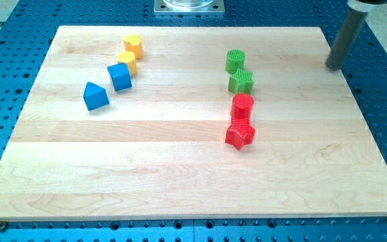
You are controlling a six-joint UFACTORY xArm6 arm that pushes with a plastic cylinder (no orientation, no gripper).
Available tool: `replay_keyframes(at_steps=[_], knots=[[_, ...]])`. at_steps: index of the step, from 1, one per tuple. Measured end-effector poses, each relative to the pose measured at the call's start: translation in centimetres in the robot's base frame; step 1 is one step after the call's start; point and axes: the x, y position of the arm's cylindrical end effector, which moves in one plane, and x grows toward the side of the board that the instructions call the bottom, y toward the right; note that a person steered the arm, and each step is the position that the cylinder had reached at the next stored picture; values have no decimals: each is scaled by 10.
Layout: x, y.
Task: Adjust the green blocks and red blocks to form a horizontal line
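Your green cylinder [235, 60], green star-like block [241, 82], red cylinder [242, 106] and red star [240, 135] stack vertically near the wooden surface [180, 175] centre-right; no horizontal line yet. My tip [334, 67] sits off the top-right corner; no fingers.

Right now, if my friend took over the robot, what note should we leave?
My tip sits off the board's top right corner, touching no block.
The two green blocks and two red blocks, a cylinder and a star, stand in a top-to-bottom column right of the wooden board's centre.
Yellow and blue blocks lie at upper left.
Done: no sideways line yet.
Left: push greens and reds into a horizontal row.
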Motion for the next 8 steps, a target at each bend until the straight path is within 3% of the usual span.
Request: replay_keyframes(at_steps=[2, 4, 6, 7, 8], knots=[[15, -23], [-5, -145], [-5, -211], [4, -197], [36, -143]])
